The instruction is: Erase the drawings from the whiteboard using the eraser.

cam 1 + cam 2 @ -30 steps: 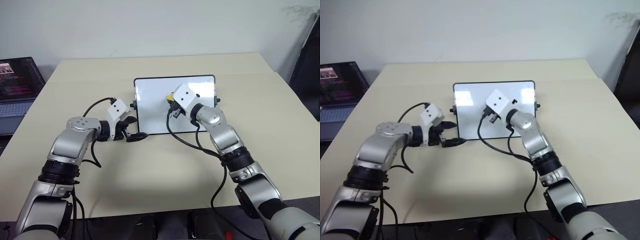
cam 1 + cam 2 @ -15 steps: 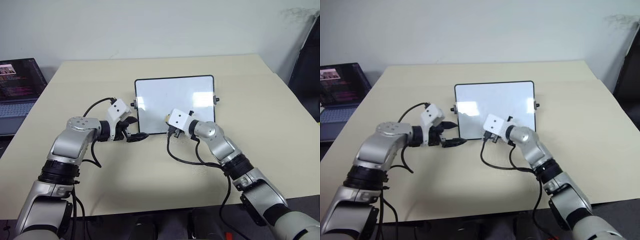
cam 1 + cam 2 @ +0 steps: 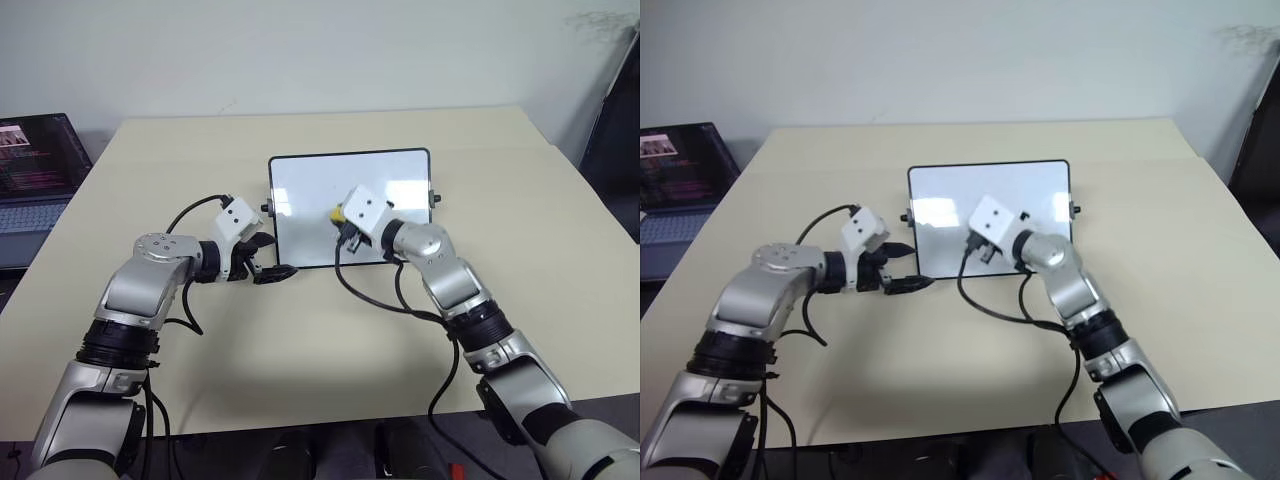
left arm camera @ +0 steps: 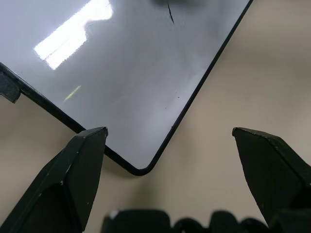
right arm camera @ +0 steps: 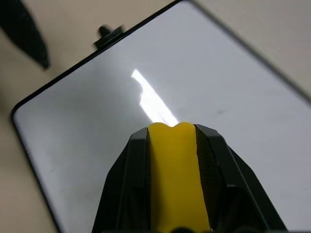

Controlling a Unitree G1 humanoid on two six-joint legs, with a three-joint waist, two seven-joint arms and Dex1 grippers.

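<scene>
One whiteboard (image 3: 349,207), one eraser (image 5: 176,174): the right gripper (image 5: 174,133) clamps the eraser between its jaws. The left gripper (image 4: 167,138) gapes empty, one board corner between its jaws.

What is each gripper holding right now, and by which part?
The right gripper grips the eraser by its two long sides, over the whiteboard. The left gripper is open and holds nothing.

Right hand (image 3: 343,222) hides whiteboard (image 3: 300,195) middle; laptop (image 3: 35,170) cut off.
</scene>
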